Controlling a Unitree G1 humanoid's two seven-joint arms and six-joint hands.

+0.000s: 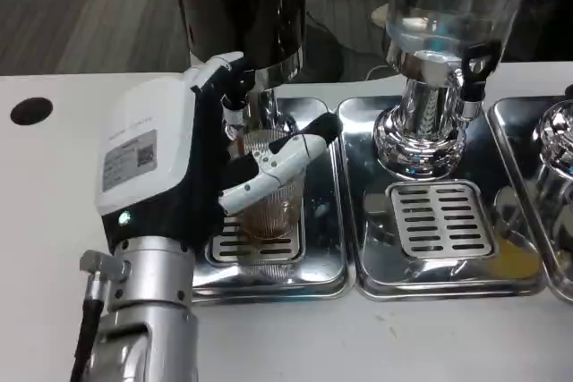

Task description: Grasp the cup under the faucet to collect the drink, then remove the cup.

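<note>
Left of centre, the left robot hand (192, 163) is on the faucet's handle, above the cup (269, 190) on the tray (327, 261). Pulling the cup away early or tilting it could spill the drink.

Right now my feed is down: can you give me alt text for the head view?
The left hand works the faucet of a dark dispenser above a clear ribbed cup holding brown drink, over the grate of a steel drip tray. A clear dispenser stands to its right on a second tray.
</note>
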